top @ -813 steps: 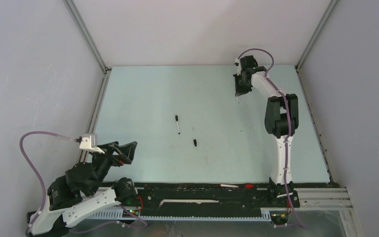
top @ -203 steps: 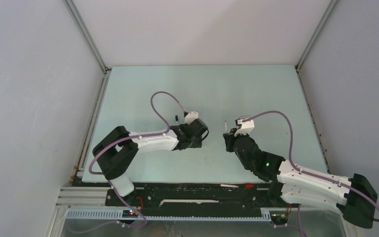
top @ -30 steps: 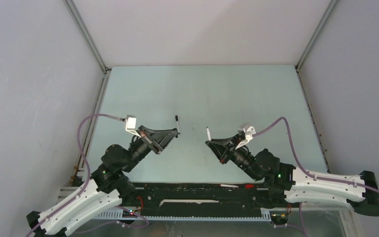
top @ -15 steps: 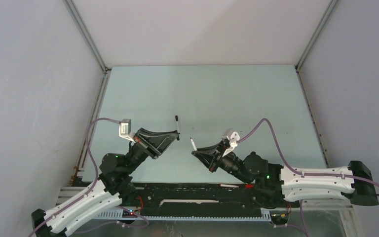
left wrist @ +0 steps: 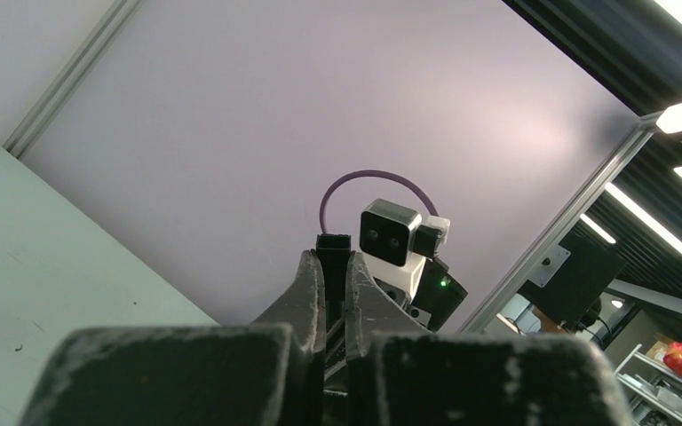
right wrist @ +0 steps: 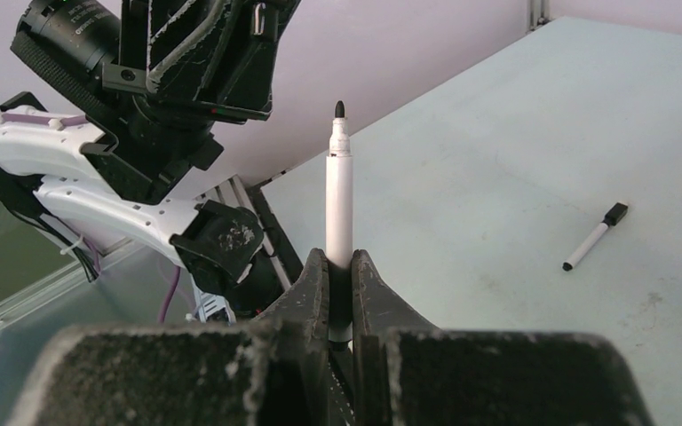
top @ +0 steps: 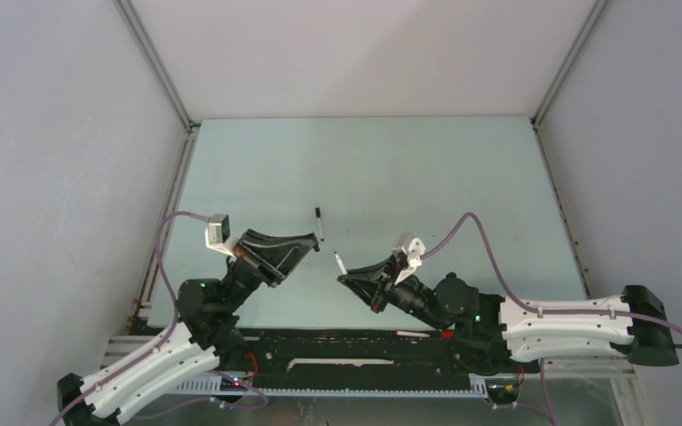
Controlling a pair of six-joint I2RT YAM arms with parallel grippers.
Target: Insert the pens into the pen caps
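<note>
Pen (right wrist: 339, 204) in right hand (right wrist: 338, 263) near cap (left wrist: 333, 241) in left hand (left wrist: 333, 264), clear of walls (top: 364, 53)

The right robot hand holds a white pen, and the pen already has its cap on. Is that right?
Not quite. The right gripper does hold a white pen, but the pen is uncapped: its dark tip is bare. The right wrist view shows it.

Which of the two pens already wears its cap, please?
The loose pen on the table, black cap fitted; the held pen in the right fingers shows a bare tip.
</note>
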